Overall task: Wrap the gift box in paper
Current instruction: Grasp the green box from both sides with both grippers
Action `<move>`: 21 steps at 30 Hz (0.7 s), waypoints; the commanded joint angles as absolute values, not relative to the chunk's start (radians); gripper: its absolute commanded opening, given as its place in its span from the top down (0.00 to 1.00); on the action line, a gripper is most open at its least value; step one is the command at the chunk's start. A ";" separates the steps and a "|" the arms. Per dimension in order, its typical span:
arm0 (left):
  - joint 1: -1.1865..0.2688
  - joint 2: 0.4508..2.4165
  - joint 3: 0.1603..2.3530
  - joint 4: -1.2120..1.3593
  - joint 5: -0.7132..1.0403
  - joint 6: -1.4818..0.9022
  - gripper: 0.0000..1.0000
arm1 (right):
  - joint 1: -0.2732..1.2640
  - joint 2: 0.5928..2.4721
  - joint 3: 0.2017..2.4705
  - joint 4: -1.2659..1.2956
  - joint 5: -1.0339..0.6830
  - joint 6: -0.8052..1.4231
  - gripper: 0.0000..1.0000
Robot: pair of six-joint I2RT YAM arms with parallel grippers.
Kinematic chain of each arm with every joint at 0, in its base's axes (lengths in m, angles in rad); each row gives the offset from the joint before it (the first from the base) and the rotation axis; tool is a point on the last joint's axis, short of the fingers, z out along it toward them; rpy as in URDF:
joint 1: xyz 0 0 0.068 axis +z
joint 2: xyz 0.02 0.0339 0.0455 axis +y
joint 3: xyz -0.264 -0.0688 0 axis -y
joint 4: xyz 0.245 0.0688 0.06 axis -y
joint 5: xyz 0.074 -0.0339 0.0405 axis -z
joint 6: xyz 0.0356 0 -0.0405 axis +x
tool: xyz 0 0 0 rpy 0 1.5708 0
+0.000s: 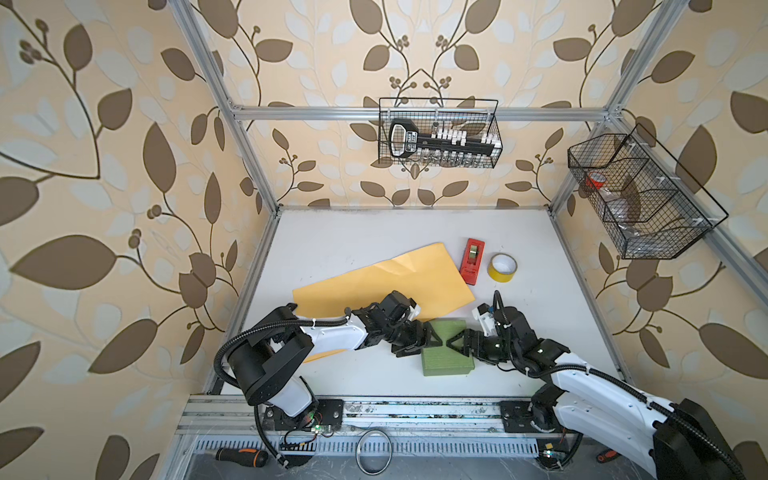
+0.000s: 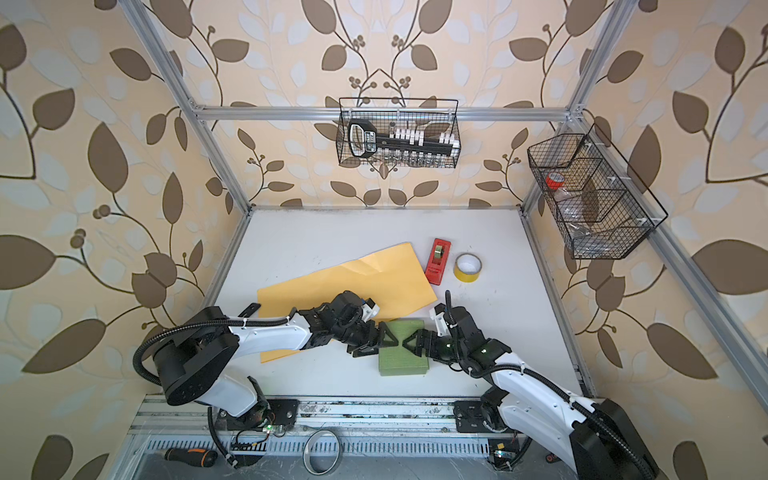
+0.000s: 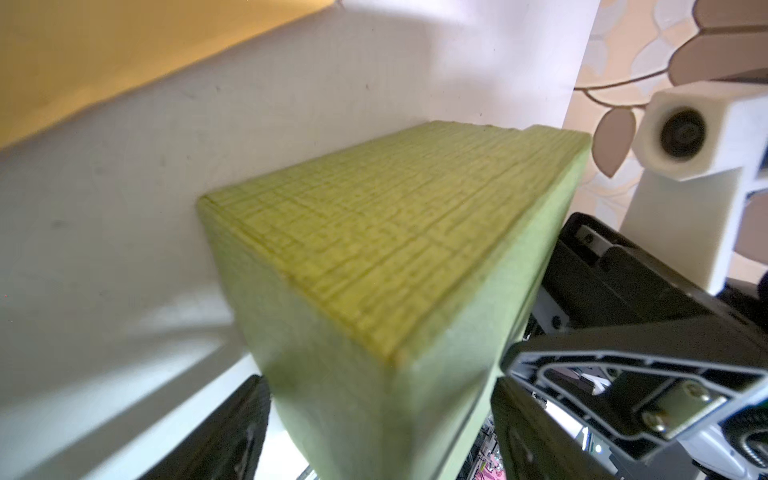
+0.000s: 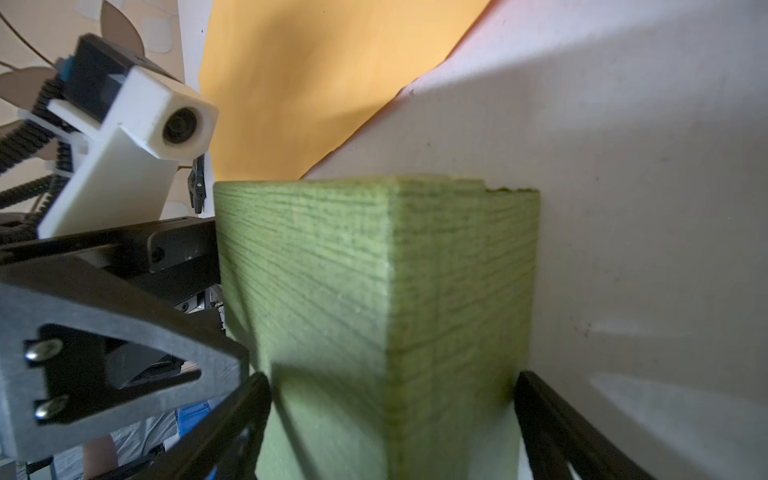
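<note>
Left gripper (image 1: 436, 343) and right gripper (image 1: 459, 343) flank the box (image 1: 446, 358) from opposite sides, their tips nearly meeting over its lid. This looks like a shared hold meant to carry it onto the paper (image 1: 386, 286). The box sits on the table (image 1: 374, 232), off the sheet, with its far corner at the paper's near edge. Both top views give that layout, with the dispenser (image 1: 472, 261) and tape roll (image 1: 502, 268) standing apart beyond the sheet. Only the wrist views show each pair of jaws spread wide astride the box; whether they press it cannot be told.
</note>
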State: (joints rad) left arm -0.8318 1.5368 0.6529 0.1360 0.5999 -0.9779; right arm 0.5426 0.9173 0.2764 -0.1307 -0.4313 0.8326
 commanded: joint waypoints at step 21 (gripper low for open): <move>-0.781 1.403 0.882 0.071 0.776 -0.941 0.37 | 0.613 0.832 0.446 -0.060 -0.471 0.947 0.22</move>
